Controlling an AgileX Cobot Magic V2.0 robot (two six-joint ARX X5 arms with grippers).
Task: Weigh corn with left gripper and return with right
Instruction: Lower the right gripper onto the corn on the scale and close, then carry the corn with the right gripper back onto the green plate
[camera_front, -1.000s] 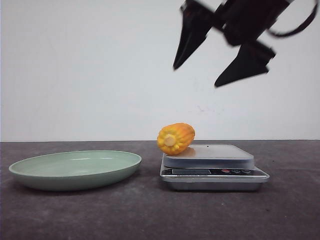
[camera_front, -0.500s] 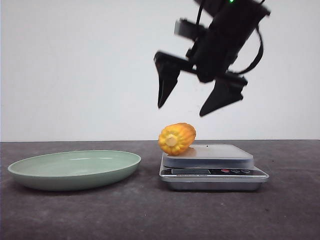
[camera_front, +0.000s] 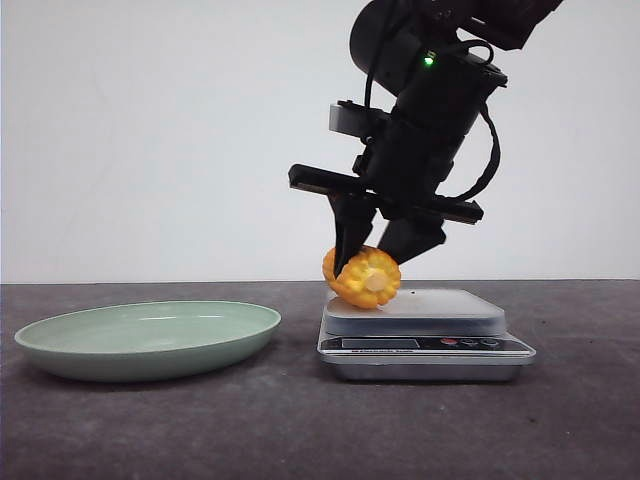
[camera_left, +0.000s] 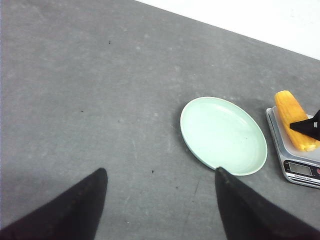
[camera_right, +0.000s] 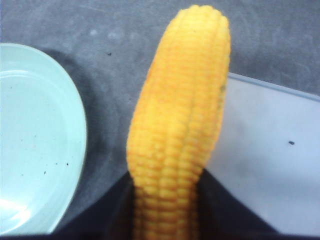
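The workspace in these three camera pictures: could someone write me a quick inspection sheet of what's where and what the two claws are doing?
Surface: dark grey table, with a few small specks.
Job's things: corn lying at the left edge of the kitchen scale, overhanging toward the empty pale green plate beside it.
Clutter: nothing seen.
Grippers: right gripper is down over the corn, a finger on each side of the cob; the right wrist view shows both fingers against it. Left gripper is open and empty, above bare table, away from the plate.
Cables: black cable looped along the right arm.
Surroundings: plain white wall behind the table.
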